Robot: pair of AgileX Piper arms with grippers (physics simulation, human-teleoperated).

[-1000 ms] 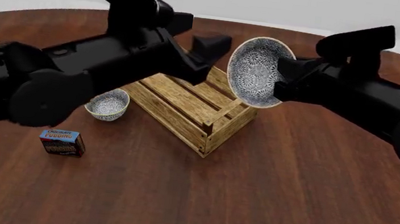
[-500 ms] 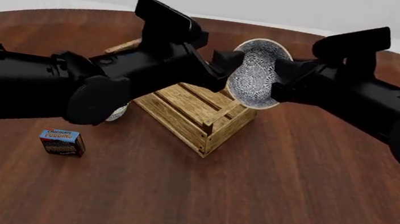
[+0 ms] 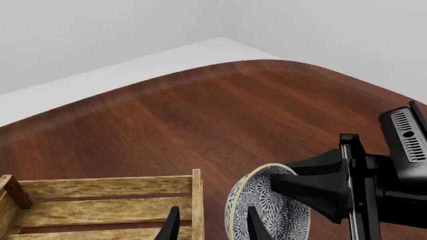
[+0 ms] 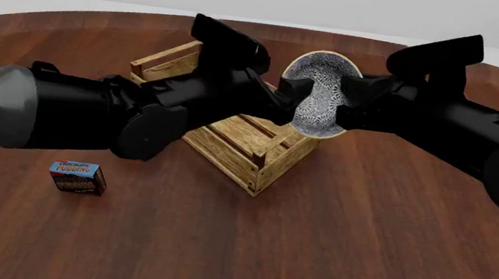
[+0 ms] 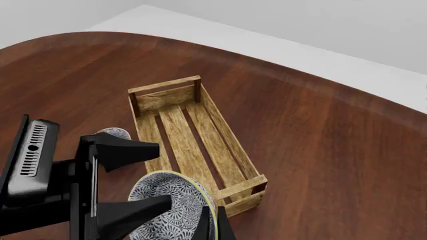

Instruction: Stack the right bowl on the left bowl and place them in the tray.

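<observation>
A: Where is the right bowl [image 4: 320,95]?

B: Upper middle of the front view, lifted off the desk [image 4: 360,253] and tipped on edge, its patterned inside facing the camera, over the near right end of the tray [image 4: 246,146].

A: Who holds it?

B: The right tool [image 4: 350,102] is clamped on the bowl's rim; in the right wrist view its two fingertips [image 5: 202,227] pinch the rim at the bottom edge. The left tool [image 4: 285,95] is spread wide, one finger on each side of the same bowl. I cannot tell if they touch it.

A: And the left bowl [image 5: 113,134]?

B: Hidden behind the left arm in the front view. The right wrist view shows a sliver of it on the desk beside the tray's long side.

A: Anything else?

B: A small blue pudding box [image 4: 78,178] sits at lower left, well apart from the tray.
</observation>
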